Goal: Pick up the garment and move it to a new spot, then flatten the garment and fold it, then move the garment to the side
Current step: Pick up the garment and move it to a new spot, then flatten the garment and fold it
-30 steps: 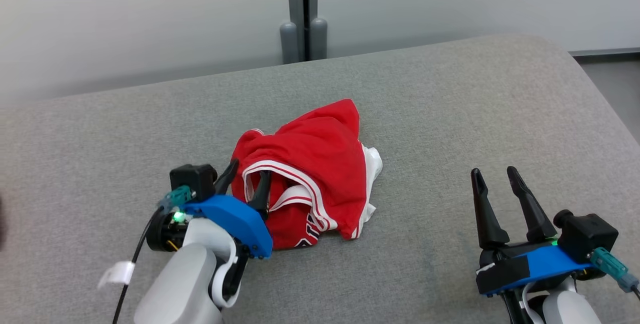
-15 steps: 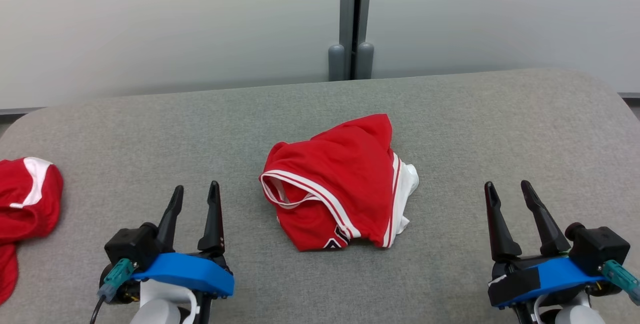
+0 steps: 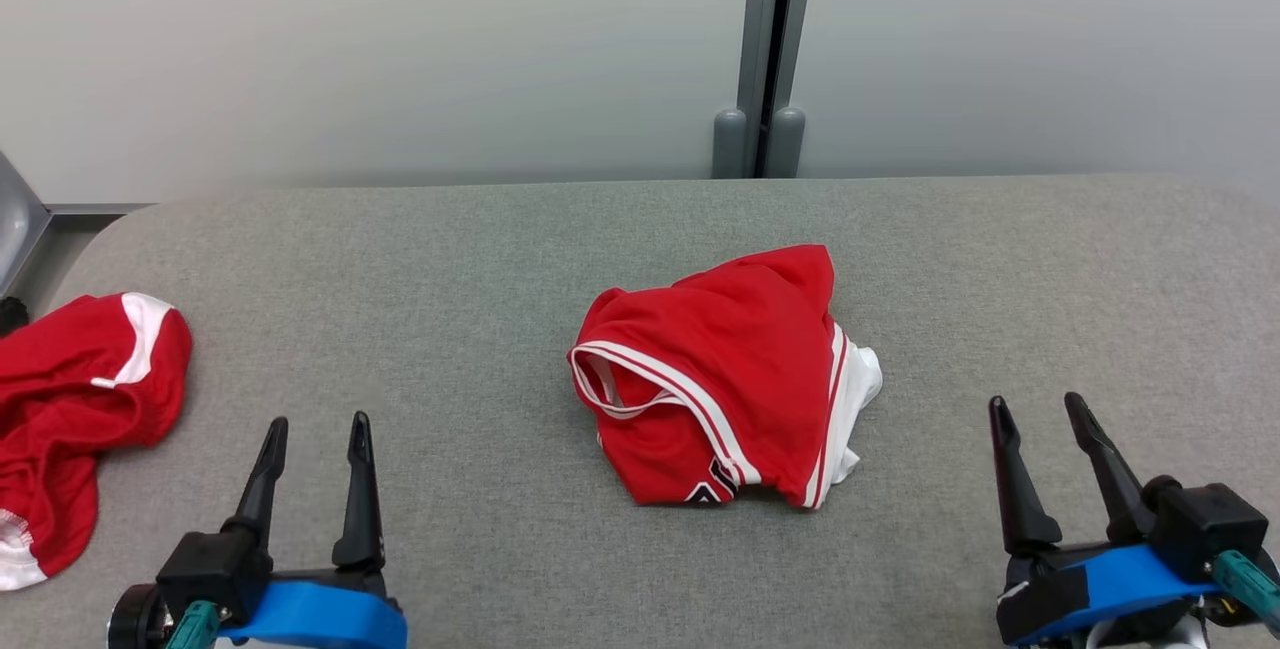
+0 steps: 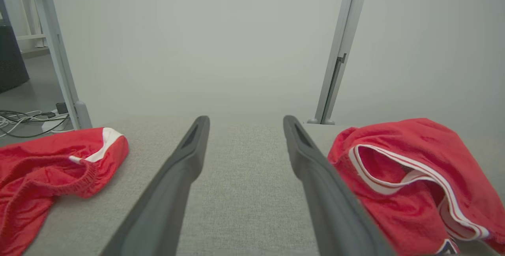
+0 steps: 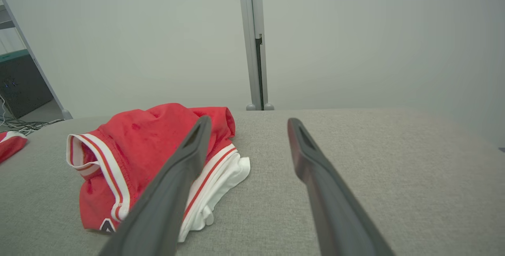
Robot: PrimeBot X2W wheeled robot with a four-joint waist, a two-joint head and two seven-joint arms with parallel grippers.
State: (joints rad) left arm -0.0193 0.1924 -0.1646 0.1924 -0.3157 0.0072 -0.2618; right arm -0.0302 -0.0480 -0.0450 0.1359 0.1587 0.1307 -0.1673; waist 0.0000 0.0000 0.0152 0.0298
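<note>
Near the middle of the grey fabric-covered counter (image 3: 450, 259) lies the crumpled red jersey with white striped trim (image 3: 725, 379), bunched in a heap. It is neither flattened nor folded, so those steps and the final move aside look to be left. Whether this is its new spot I cannot tell. Its trimmed opening faces the counter's left edge, and white cloth spills toward the right. Its long axis is faint, roughly far-right to front-left. Left claw (image 3: 318, 419) and right claw (image 3: 1035, 399) stand released and empty by the front edge, well apart from it. A second red-and-white garment (image 3: 80, 379) lies at the left edge.
</note>
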